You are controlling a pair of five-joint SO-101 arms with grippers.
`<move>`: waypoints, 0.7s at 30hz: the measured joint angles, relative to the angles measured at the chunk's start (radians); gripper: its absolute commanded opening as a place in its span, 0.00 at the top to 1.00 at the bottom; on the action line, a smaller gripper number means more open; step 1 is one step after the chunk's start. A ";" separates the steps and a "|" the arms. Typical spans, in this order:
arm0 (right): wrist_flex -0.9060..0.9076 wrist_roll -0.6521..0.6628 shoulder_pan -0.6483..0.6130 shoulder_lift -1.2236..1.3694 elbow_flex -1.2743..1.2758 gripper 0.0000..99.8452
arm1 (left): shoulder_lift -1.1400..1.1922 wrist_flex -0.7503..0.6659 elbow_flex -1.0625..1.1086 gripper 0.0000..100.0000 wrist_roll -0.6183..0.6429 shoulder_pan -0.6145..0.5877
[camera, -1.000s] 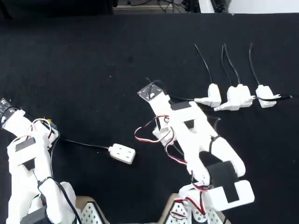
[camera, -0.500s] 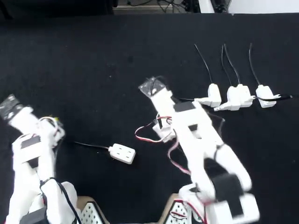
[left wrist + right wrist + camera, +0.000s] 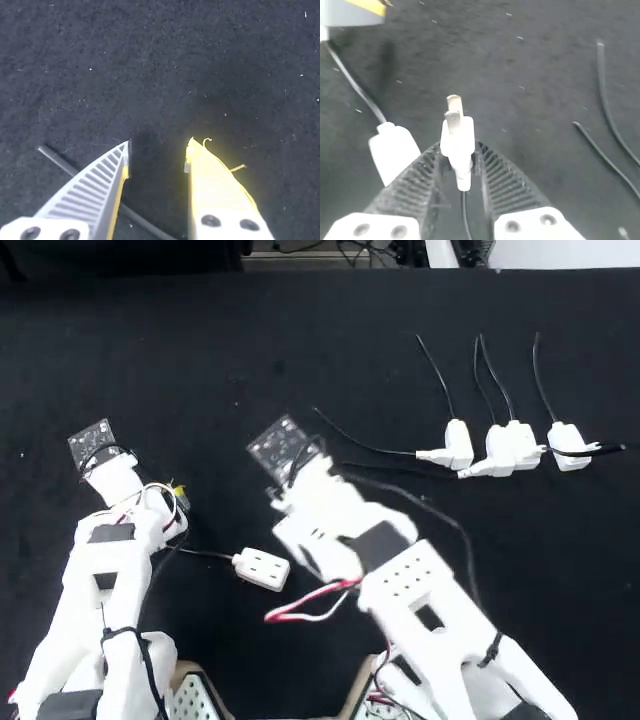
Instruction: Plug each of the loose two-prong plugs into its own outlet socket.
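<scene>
My right gripper [image 3: 457, 148] is shut on a white two-prong plug [image 3: 456, 134], prongs pointing outward, its black cord trailing back between the fingers. Just beside it lies a loose white outlet socket [image 3: 395, 157] on its own black cord. From above, this socket [image 3: 262, 568] sits at the front centre, with the right gripper [image 3: 285, 520] just behind it. My left gripper [image 3: 157, 150] hangs open over bare black cloth, a black cord [image 3: 60, 161] crossing under its fingers. In the high view the left gripper [image 3: 172, 502] is left of the socket.
At the back right, three white sockets [image 3: 455, 445] [image 3: 512, 445] [image 3: 568, 447] lie in a row with plugs and thin black cords at them. A black cord [image 3: 365, 447] runs across the middle. The black table cloth [image 3: 200, 360] ends at the far edge.
The right arm lifted and swung left toward the loose socket at front centre. The left arm moved rightward and farther onto the table.
</scene>
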 measured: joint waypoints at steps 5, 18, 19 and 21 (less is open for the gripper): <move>-0.207 -0.075 -0.058 0.051 0.084 0.99 | 0.000 0.003 -0.054 0.81 0.000 0.026; -0.371 -0.153 -0.163 0.313 0.104 0.99 | -0.463 0.281 -0.063 0.81 0.000 0.230; -0.371 -0.153 -0.173 0.313 0.104 0.99 | -0.523 0.261 -0.015 0.81 0.000 0.244; -0.371 -0.153 -0.186 0.313 0.104 0.99 | -0.638 0.226 0.080 0.81 0.000 0.247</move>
